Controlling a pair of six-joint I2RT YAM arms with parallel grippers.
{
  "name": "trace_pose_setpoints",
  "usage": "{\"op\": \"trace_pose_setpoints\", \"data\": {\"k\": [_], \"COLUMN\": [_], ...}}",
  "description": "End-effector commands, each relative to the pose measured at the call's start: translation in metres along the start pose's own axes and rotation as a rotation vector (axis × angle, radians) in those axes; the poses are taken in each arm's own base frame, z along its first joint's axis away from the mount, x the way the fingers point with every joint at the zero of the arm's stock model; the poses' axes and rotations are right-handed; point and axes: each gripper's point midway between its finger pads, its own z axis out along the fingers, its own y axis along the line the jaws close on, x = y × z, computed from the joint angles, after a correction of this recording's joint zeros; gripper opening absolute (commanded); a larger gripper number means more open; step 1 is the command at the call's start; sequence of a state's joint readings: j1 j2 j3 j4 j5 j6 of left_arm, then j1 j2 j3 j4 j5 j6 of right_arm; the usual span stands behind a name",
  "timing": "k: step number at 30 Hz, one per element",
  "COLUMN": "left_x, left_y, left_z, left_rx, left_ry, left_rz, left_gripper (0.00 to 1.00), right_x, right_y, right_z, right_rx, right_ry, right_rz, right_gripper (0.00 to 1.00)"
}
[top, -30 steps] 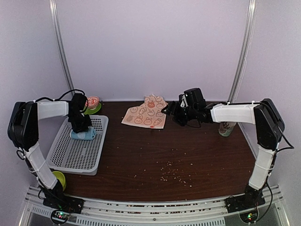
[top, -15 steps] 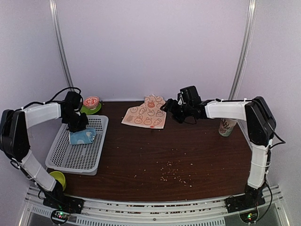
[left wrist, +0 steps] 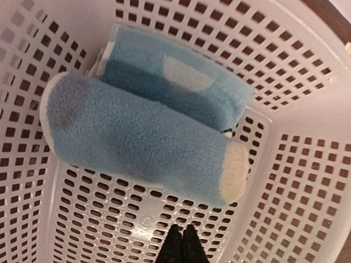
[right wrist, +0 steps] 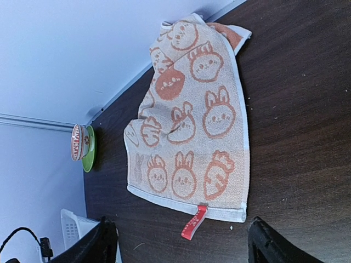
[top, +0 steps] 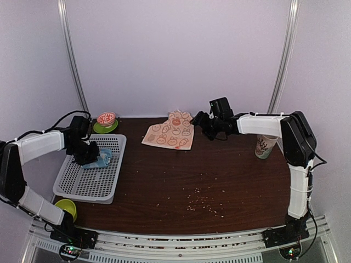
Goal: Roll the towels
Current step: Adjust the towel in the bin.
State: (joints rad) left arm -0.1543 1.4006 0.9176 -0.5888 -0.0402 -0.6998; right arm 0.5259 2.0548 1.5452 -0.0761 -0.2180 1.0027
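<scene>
Blue towel (left wrist: 142, 148) lying rolled in basket (top: 90, 183), left claw (left wrist: 182, 245) clenched empty; released right claw (top: 199, 119) facing flat rabbit towel (right wrist: 189, 148) at its 9 o'clock, likely needing an edge grip next.

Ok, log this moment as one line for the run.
blue towel: rolled, in basket | left claw: shut, empty | right claw: open, facing rabbit towel | rabbit towel: flat, unrolled

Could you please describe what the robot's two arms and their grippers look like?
The left arm and right arm both have white covered links between bulky black joints, with thin black cables looping alongside. Each ends in a black two-finger gripper: the left gripper shows slim, pointed tips, the right gripper broad dark fingers. No markings are legible.
</scene>
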Motion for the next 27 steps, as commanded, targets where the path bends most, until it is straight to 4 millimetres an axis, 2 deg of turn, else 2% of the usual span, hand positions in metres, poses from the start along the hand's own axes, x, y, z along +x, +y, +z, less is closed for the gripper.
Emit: {"op": "trace_pose_setpoints", "data": {"k": [1, 10, 19, 23, 27], "left_x": [0.006, -0.022, -0.058, -0.066, -0.062], "left_y": [0.001, -0.011, -0.021, -0.019, -0.019], "left_z": [0.013, 0.050, 0.050, 0.052, 0.045], "left_rx": [-0.005, -0.039, -0.050, -0.071, -0.054], "left_ry": [0.019, 0.035, -0.019, -0.034, -0.027], "left_rz": [-0.006, 0.016, 0.015, 0.017, 0.007], "left_gripper": [0.01, 0.00, 0.00, 0.00, 0.00], "right_x": [-0.004, 0.005, 0.009, 0.011, 0.011], "right_y": [-0.005, -0.011, -0.015, -0.013, -0.012], "right_z": [0.006, 0.006, 0.009, 0.009, 0.005], "right_rx": [0.034, 0.039, 0.036, 0.028, 0.023], "right_ry": [-0.016, 0.014, 0.026, 0.034, 0.036], "right_rz": [0.009, 0.009, 0.008, 0.012, 0.007], "right_gripper": [0.82, 0.81, 0.81, 0.81, 0.81]}}
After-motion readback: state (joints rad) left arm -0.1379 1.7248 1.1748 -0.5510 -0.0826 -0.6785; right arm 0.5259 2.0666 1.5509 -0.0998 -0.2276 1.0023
